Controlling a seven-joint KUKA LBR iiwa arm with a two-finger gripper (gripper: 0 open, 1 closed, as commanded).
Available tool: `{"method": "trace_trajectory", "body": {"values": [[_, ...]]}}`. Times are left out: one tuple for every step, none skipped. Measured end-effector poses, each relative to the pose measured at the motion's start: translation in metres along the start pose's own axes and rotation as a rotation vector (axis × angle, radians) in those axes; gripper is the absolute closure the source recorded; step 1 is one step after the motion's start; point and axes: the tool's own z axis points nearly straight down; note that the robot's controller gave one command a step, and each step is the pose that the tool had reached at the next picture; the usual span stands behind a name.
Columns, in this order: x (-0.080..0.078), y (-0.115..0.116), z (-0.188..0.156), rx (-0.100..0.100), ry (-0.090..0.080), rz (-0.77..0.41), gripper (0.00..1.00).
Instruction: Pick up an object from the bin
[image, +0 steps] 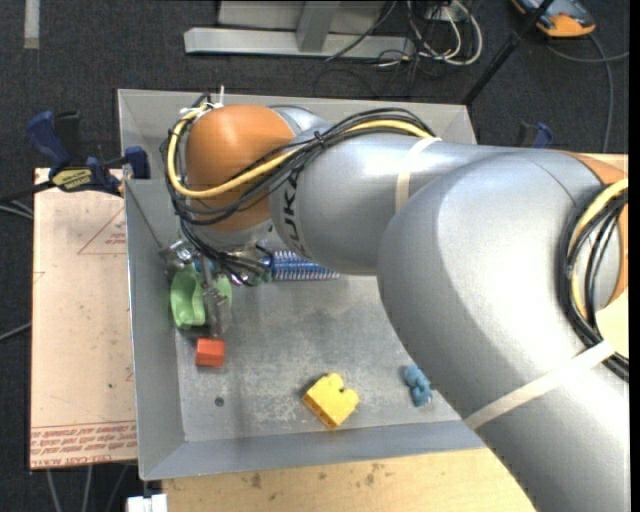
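Where the grey bin (152, 360) meets its left wall, a green rounded thing (183, 303) lies with its long axis running far to near, its broader end toward the near side. The gripper (212, 298) stands at its right edge and covers its far end. I cannot tell whether they touch, or whether the gripper is spread or closed, because the wrist and cables hide it. A small red block (209, 352) sits just nearer. A blue-and-white ribbed thing (300, 268) is partly hidden under the arm.
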Motion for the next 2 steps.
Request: {"method": "trace_trajectory", "body": {"values": [[-0.002, -0.001, -0.003, 0.001, -0.007, 0.001, 1.00], [-0.006, 0.000, -0.106, 0.005, -0.007, 0.001, 1.00]]}}
